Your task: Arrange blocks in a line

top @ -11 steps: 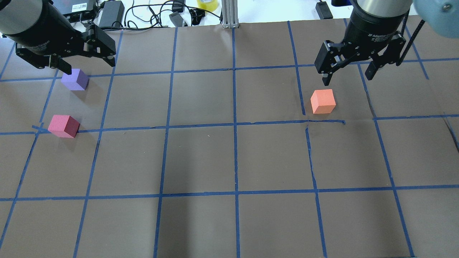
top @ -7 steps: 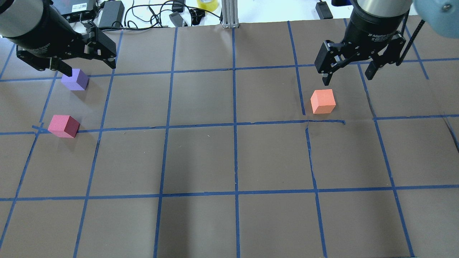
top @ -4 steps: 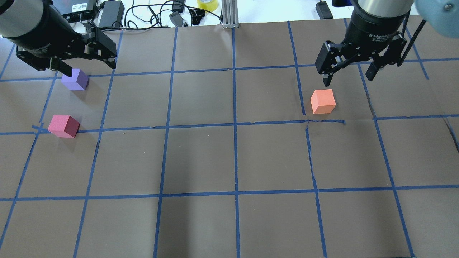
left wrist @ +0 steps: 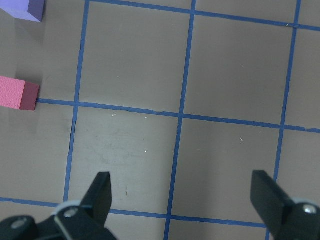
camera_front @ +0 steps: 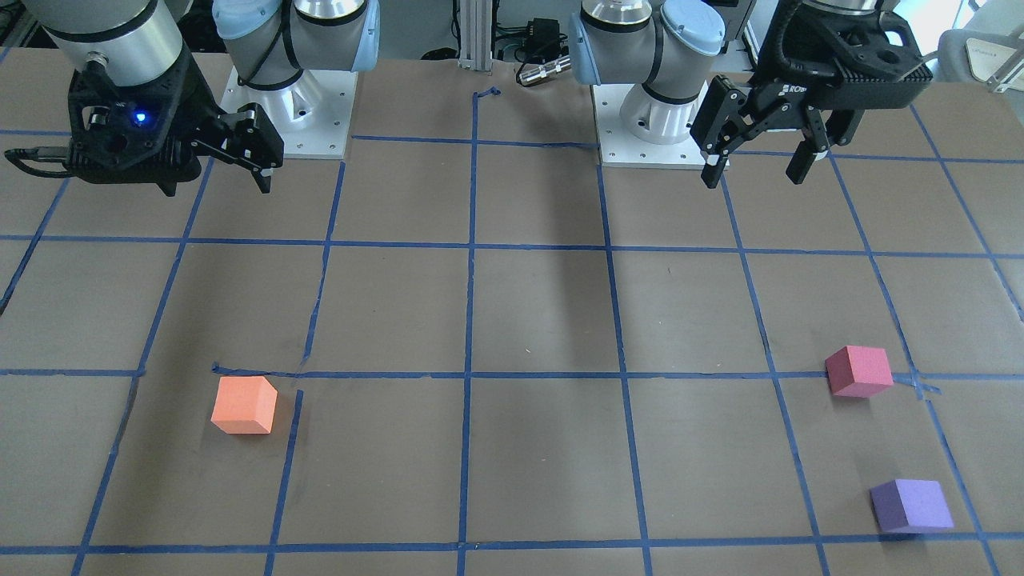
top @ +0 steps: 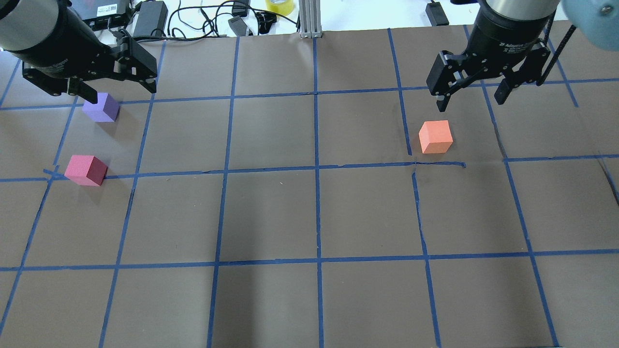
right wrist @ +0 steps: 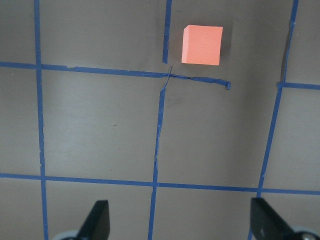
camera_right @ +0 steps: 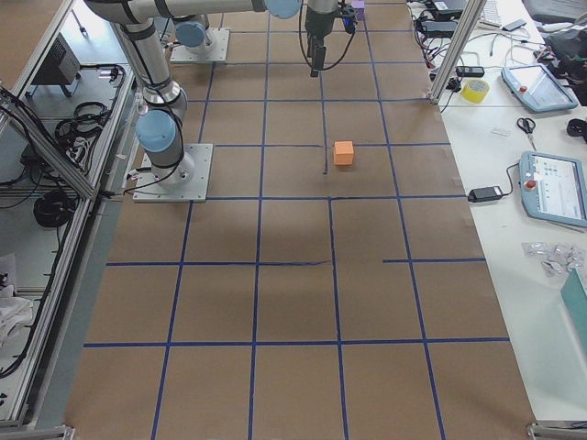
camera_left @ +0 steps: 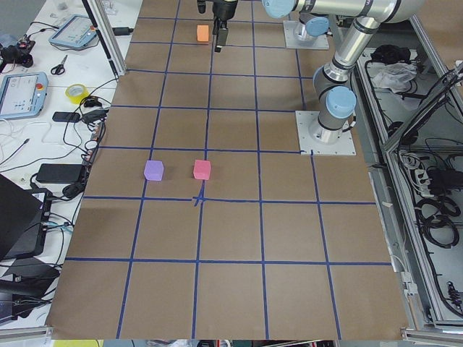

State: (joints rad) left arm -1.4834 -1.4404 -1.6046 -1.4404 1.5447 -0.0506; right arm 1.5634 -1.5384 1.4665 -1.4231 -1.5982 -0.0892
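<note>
Worktop [top: 271,212]: it is covered in brown paper and divided into large squares by a blue tape grid [top: 271,170].
Left gripper [top: 121,89]: it is held above the worktop on the robot's left side, and its jaws are spread wide with nothing between them.
Right gripper [top: 470,102]: it is held above the worktop on the robot's right side, and its jaws are likewise parted and grip nothing.
Purple block [top: 100,107]: it is set flat on the worktop on the robot's left side, farther from the robot's base than the pinkish-red one. In the overhead view one left fingertip overlaps its corner, but in the left wrist view it is seen only at the top left corner, outside the jaws.
Pinkish-red block [top: 86,169]: it is placed near the purple block, just beside a tape line and close to a crossing.
Orange block [top: 435,137]: it is placed alone on the robot's right side, well apart from the other two, near a corner where the tape is torn and crooked. In the right wrist view it is seen ahead of the jaws, not between them.
Arrangement: the three blocks are not lined up.
Far edge: cables, a black power adapter and a yellow tape roll [top: 279,6] are seen beyond the paper.
</note>
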